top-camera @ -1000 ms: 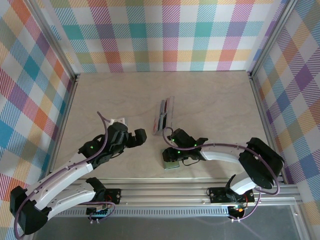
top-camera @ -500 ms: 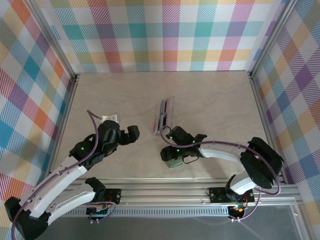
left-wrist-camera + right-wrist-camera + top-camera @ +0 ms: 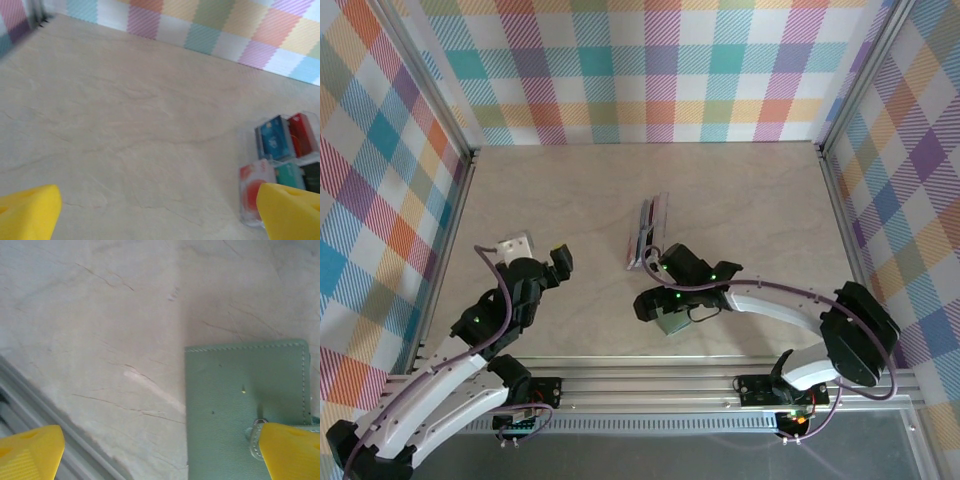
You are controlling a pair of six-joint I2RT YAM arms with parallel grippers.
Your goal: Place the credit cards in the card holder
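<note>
Right fingers (image 3: 30, 450) are spread fully wide and hold nothing. The grey-green soft rectangular folding card holder (image 3: 240, 400) lies flat on the pale stone-look worktop (image 3: 750, 200), stitched face up. Its clasp tab sits just beside the right-hand fingertip, and most of the holder in view is between the two tips, toward that side. Likely reason: it is parked near the front rail, where both arms can reach it for loading. I cannot tell whether it is open or folded shut.

Left fingers (image 3: 30, 212) are also fully apart and empty, hanging over bare worktop. The small thin credit cards (image 3: 282, 145) in blue, red, teal and dark sit in a clear plastic compartment tray (image 3: 250, 210), just beyond the right-hand tip of those fingers. No finger touches the tray. Cards are in their slots, so loading looks not started. The left arm looks to be keeping clear with the tray in its camera's sight.

Versus a second ago:
- The right fingers have gone from partly closed to wide open, so this reads as a release.
- The card holder has barely shifted, staying at the near edge under that wrist.
- The left arm has drawn back to its own side, further from the tray and the card holder.
- The tray has not moved.
</note>
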